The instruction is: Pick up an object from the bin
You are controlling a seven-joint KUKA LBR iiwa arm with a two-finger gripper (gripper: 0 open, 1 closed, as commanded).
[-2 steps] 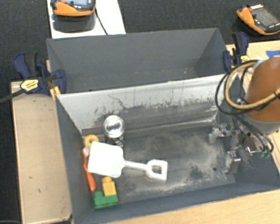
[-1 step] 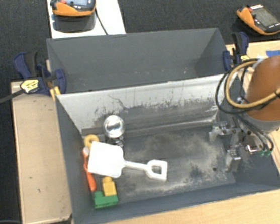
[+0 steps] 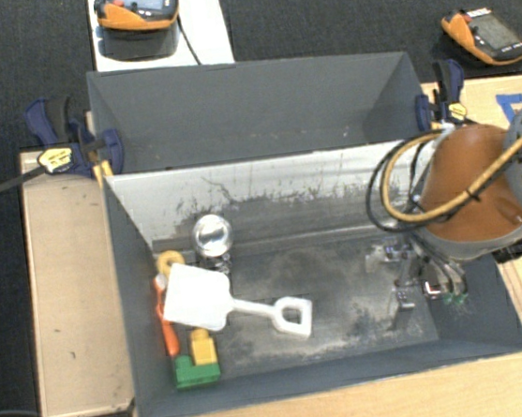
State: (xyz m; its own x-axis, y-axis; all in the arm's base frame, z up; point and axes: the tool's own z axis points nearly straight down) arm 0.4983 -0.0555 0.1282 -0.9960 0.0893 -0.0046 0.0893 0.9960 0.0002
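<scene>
The tool (image 3: 405, 287), spread or pressed together I cannot tell, hangs low at the right of the grey metal bin (image 3: 249, 110), well apart from the white plastic toy shovel (image 3: 218, 302).

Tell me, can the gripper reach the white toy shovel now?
Probably yes. Only bare bin floor lies between the gripper and the white toy shovel, and nothing lies on top of it.

white plastic toy shovel (image 3: 204, 299) on left floor of grey metal bin (image 3: 259, 118), handle toward right, shiny silver ball (image 3: 211, 234) behind it, small yellow ring (image 3: 169, 260) left of ball, orange stick (image 3: 169, 335) at shovel's left edge, yellow block (image 3: 202, 346) in front, green block (image 3: 197, 371) in front of that, two-finger gripper (image 3: 403, 301) far right, well apart
</scene>
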